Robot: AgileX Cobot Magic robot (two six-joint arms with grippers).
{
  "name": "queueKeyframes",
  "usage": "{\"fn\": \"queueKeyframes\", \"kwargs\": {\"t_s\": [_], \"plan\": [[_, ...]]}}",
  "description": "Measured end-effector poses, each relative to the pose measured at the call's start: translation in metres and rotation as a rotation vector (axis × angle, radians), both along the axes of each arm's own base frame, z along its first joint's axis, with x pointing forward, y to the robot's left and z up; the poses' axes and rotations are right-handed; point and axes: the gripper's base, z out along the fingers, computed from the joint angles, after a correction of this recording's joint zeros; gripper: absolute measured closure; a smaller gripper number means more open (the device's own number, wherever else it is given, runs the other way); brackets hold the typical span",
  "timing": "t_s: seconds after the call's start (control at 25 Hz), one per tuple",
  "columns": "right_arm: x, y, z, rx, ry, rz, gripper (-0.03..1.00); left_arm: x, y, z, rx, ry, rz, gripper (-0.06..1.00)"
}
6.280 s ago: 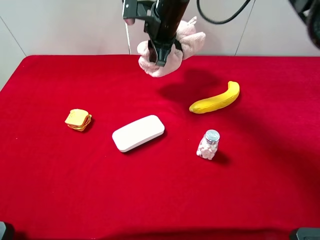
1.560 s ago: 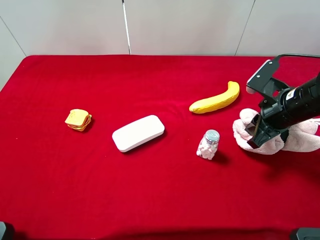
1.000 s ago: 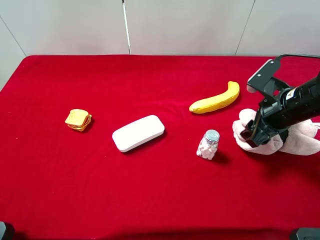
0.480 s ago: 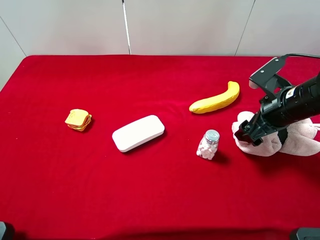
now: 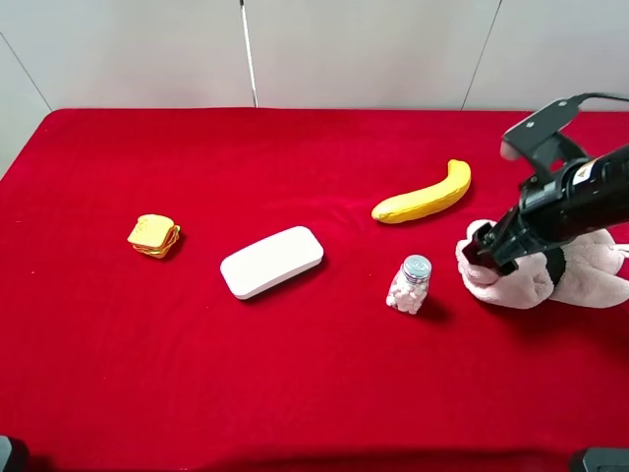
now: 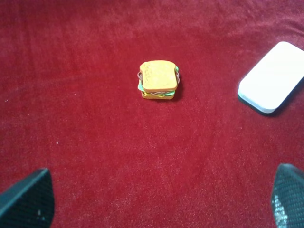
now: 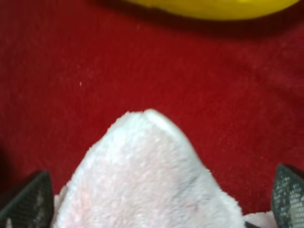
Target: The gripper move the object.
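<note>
The object, a pale pink fluffy rolled towel (image 5: 519, 285) with a black band round its middle, lies on the red cloth at the right. The right gripper (image 5: 486, 258), a black claw on a black arm, hangs over the towel's left end. In the right wrist view its fingertips (image 7: 24, 198) stand wide apart with the towel (image 7: 142, 175) between them, so the right gripper (image 7: 156, 202) is open. The left gripper (image 6: 156, 199) is open and empty above the cloth. It is out of sight in the exterior high view.
A yellow banana (image 5: 423, 195) lies just behind and left of the towel. A small bottle of white pieces (image 5: 409, 285) stands close to its left. A white rounded case (image 5: 272, 261) and a toy sandwich (image 5: 153, 235) lie further left on the red table (image 5: 295, 393).
The right arm carried the towel from the back middle to the right and set it down. Over the last second the jaws loosened and the arm lifted slightly, while the towel stayed.
</note>
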Motion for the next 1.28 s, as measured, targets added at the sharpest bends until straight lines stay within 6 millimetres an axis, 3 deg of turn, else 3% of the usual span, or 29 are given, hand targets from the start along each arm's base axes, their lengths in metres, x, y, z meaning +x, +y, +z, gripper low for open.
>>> {"fn": "queueKeyframes", "kwargs": {"t_s": [0.28, 0.68, 1.28], "plan": [[-0.017, -0.003, 0.031, 0.072, -0.033, -0.073, 0.27, 0.0, 0.0, 0.0, 0.0, 0.0, 0.0, 0.05], [-0.061, -0.011, 0.082, 0.222, -0.118, -0.2, 0.27, 0.0, 0.0, 0.0, 0.0, 0.0, 0.0, 0.05], [-0.135, -0.027, 0.127, 0.307, -0.129, -0.246, 0.27, 0.0, 0.0, 0.0, 0.0, 0.0, 0.0, 0.05]]}}
